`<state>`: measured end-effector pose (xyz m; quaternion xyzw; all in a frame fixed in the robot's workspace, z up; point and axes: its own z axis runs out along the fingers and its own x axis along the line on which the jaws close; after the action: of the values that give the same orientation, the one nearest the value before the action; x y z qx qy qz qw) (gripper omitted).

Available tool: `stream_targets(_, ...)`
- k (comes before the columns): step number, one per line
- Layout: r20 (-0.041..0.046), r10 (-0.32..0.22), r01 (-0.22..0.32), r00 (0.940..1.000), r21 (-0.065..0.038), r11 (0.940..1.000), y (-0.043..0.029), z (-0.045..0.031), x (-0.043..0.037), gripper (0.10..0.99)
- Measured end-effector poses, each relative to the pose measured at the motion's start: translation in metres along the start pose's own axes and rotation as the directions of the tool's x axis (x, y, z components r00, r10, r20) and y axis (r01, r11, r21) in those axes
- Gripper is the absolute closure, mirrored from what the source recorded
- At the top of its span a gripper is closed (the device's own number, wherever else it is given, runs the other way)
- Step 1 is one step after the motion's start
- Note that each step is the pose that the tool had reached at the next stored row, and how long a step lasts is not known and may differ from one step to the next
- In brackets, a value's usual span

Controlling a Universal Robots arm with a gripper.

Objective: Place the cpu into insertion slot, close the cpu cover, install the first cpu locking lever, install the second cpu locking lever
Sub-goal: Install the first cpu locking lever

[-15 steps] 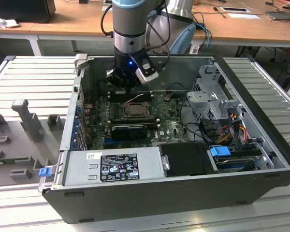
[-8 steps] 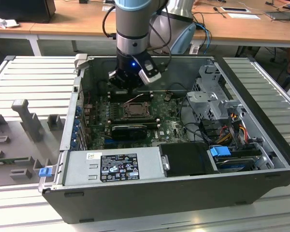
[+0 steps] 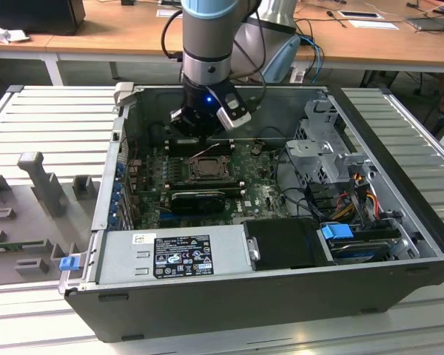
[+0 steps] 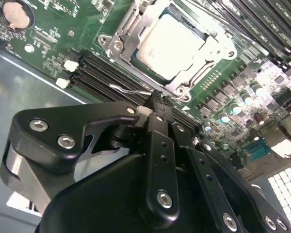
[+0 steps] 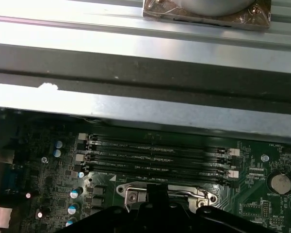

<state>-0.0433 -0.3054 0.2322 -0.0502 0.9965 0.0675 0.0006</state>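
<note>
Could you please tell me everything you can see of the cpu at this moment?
The cpu is a small flat square chip with a dull silver, metal-looking top face that catches the light. In the second wrist view it lies flat, face up, seated in the insertion slot on the green motherboard. The cpu cover, a silver-grey metal frame, surrounds it, with the chip showing through the central cut-out. The gripper sits just beside the socket's edge, not touching the chip. In the exterior view the socket lies below the arm.
</note>
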Motion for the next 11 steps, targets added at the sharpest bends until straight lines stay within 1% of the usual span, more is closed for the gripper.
stream_targets(3, 0.0, -0.001, 0.001, 1.0, 0.0, 1.0, 0.0012, 0.0016, -0.0036, 0.98)
stream_targets(9, -0.0001, -0.004, 0.004, 1.0, -0.003, 1.0, 0.0049, 0.0048, -0.0049, 0.98)
stream_targets(11, 0.0, -0.002, 0.002, 1.0, -0.003, 1.0, 0.0064, 0.0057, -0.0071, 0.98)
